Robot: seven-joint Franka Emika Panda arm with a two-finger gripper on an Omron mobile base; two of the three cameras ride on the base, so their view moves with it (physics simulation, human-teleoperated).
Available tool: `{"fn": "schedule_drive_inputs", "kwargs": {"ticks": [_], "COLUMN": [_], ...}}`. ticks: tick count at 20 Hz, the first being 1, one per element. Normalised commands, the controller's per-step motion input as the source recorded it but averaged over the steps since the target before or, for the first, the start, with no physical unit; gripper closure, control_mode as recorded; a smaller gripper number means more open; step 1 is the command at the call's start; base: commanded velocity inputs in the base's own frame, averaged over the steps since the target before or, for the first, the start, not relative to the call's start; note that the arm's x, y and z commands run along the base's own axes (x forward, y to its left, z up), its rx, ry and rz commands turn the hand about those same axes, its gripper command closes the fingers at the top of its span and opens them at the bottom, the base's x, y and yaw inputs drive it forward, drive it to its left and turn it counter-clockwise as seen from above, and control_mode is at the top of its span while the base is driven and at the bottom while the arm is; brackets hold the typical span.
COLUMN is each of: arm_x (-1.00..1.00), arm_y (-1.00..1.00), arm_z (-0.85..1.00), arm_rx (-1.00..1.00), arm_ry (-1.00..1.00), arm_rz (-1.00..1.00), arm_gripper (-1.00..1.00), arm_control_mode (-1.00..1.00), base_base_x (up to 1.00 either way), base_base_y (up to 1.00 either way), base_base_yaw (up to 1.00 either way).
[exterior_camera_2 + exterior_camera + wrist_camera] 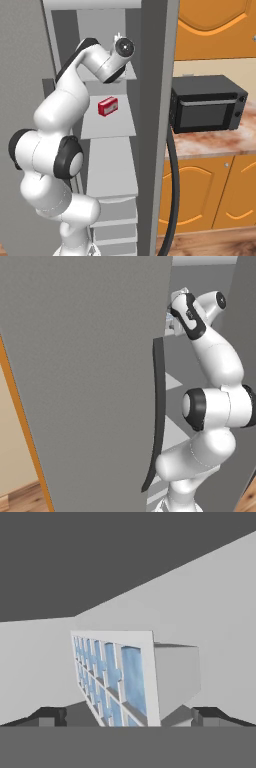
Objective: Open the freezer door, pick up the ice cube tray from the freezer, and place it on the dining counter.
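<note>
Claw (127,717) gaping wide, empty, fingertips (49,716) flanking the ice cube tray (117,677) — which sits on an upper freezer shelf (40,662). I'd ease forward until the tray's edges lie between the fingers, then close squarely, keeping it level.

Door (90,381) swung open at left of left base view, handle (157,416) down its right edge, arm just right of handle, reaching up into freezer (107,150). Shelves (112,165) stacked inside, box (108,106) on shelf below wrist. Tray (117,677) on upper shelf, straight ahead of hand (128,717), between fingertips (47,716) with space on both sides. Microwave (207,107) on desk (210,142) right of freezer, cabinets (215,30) above it.
</note>
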Motion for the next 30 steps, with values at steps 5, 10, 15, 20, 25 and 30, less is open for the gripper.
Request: {"fn": "schedule_drive_inputs", "kwargs": {"ticks": [5, 10, 15, 20, 25, 30], "arm_x": [0.14, 0.11, 0.0, 0.0, 0.0, 0.0], "arm_y": [0.0, 0.0, 0.0, 0.0, 0.0, 0.0], "arm_z": [0.1, 0.0, 0.0, 0.0, 0.0, 0.0], "arm_rx": [0.0, 0.0, 0.0, 0.0, 0.0, 0.0], "arm_ry": [0.0, 0.0, 0.0, 0.0, 0.0, 0.0], "arm_rz": [0.0, 0.0, 0.0, 0.0, 0.0, 0.0], "arm_gripper": [-1.0, -1.0, -1.0, -1.0, 1.0, 1.0], "arm_control_mode": [-1.0, -1.0, -1.0, -1.0, -1.0, -1.0], "base_base_x": [0.0, 0.0, 0.0, 0.0, 0.0, 0.0], "base_base_y": [0.0, 0.0, 0.0, 0.0, 0.0, 0.0], "base_base_yaw": [0.0, 0.0, 0.0, 0.0, 0.0, 0.0]}}
